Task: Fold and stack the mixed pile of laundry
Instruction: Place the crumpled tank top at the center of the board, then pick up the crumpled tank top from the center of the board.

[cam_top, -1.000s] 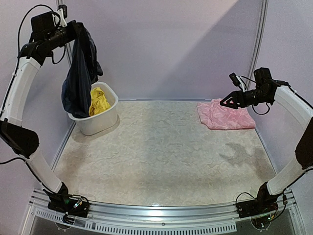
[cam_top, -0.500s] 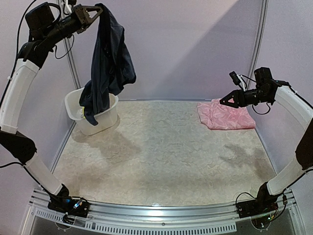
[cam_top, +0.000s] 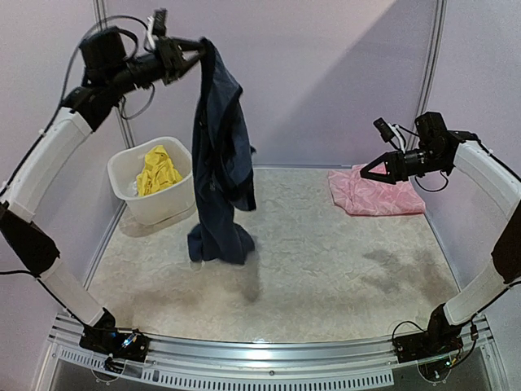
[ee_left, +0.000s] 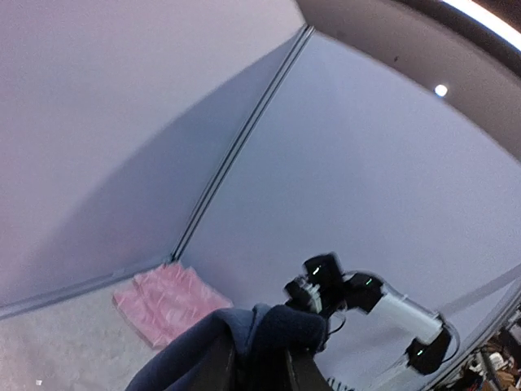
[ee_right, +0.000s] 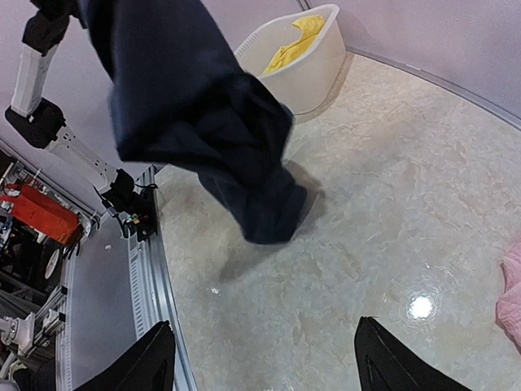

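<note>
A navy top point(cam_top: 218, 163) hangs full length from my left gripper point(cam_top: 195, 50), which is raised high above the table's left half and shut on the garment's upper edge. Its lower end point(ee_right: 260, 204) dangles just over the table surface. In the left wrist view the navy fabric point(ee_left: 269, 330) bunches over and between the fingers. A yellow piece point(cam_top: 156, 169) lies in the white tub point(cam_top: 159, 204). A folded pink piece point(cam_top: 374, 191) lies at the back right. My right gripper point(cam_top: 364, 175) hovers open and empty near the pink piece, pointing at the navy top.
The white tub stands at the back left corner against the wall. Lilac walls enclose the table on three sides. A metal rail point(cam_top: 260, 354) runs along the near edge by the arm bases. The right arm point(ee_left: 374, 297) shows in the left wrist view.
My left arm swung right, carrying the navy top from above the tub out over the table; the yellow piece is uncovered. The right gripper edged left and narrowed slightly.
</note>
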You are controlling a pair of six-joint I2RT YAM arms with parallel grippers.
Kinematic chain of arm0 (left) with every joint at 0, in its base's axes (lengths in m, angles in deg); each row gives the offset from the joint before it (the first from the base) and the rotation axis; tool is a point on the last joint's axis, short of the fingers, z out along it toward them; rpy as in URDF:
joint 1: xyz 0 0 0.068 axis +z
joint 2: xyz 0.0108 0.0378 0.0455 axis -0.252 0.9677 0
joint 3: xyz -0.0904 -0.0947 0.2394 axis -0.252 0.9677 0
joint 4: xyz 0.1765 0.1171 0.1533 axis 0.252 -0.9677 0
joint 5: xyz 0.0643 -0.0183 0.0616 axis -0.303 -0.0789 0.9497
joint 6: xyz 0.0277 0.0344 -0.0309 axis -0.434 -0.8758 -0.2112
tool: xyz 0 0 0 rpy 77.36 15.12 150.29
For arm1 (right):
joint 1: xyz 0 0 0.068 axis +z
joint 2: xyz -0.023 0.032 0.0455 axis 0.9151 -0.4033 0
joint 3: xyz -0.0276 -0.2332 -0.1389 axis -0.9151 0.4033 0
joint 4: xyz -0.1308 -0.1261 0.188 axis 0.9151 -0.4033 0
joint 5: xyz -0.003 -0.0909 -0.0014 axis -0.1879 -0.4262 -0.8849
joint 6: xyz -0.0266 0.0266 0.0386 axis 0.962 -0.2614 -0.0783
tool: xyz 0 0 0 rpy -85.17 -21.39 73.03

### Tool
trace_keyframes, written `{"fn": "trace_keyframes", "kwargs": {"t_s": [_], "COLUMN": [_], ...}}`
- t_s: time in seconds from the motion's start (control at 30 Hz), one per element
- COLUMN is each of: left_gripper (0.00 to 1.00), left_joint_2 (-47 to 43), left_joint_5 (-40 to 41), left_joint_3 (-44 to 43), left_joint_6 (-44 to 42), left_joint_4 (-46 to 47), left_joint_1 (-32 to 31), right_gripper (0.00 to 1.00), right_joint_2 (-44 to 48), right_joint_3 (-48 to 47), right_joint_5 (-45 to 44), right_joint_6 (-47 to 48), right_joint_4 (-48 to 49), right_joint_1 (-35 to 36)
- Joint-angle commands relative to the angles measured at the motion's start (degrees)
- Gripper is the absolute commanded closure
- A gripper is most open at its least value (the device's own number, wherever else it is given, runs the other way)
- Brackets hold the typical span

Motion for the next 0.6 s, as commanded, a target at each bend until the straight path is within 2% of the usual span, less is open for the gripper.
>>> {"fn": "trace_keyframes", "kwargs": {"t_s": [0.0, 0.07, 0.17, 0.2, 0.33, 0.5, 0.57], "left_gripper": [0.69, 0.62, 0.52, 0.51, 0.46, 0.45, 0.46], "left_joint_2": [5.83, 10.37, 14.52, 13.91, 8.29, 7.07, 6.96], "left_joint_5": [3.18, 9.12, 20.7, 22.56, 23.56, 21.79, 19.63], "left_joint_3": [13.91, 15.83, 11.36, 10.98, 18.21, 27.15, 31.79], "left_joint_6": [0.3, -2.62, -11.08, -12.7, -13.21, -16.66, -16.44], "left_joint_4": [-1.11, -6.47, -20.02, -21.87, -17.85, -19.32, -16.55], "left_joint_1": [-2.44, -1.31, -0.09, -0.28, -2.38, -5.43, -6.67], "right_gripper": [0.23, 0.25, 0.28, 0.3, 0.36, 0.41, 0.41], "right_joint_2": [0.72, -0.33, -4.34, -6.26, -14.07, -23.06, -26.24], "right_joint_3": [1.27, 3.3, 3.98, 3.58, 2.85, 0.44, -2.15], "right_joint_5": [-4.2, -8.94, -11.42, -11.58, -12.31, -13.51, -13.58], "right_joint_6": [1.81, 0.69, 1.6, 2.0, 2.37, -0.5, -2.36], "right_joint_4": [-0.05, 1.29, -0.37, -1.54, -3.43, -1.17, 0.17], "right_joint_1": [2.25, 4.65, 8.32, 9.48, 14.63, 22.23, 24.12]}}
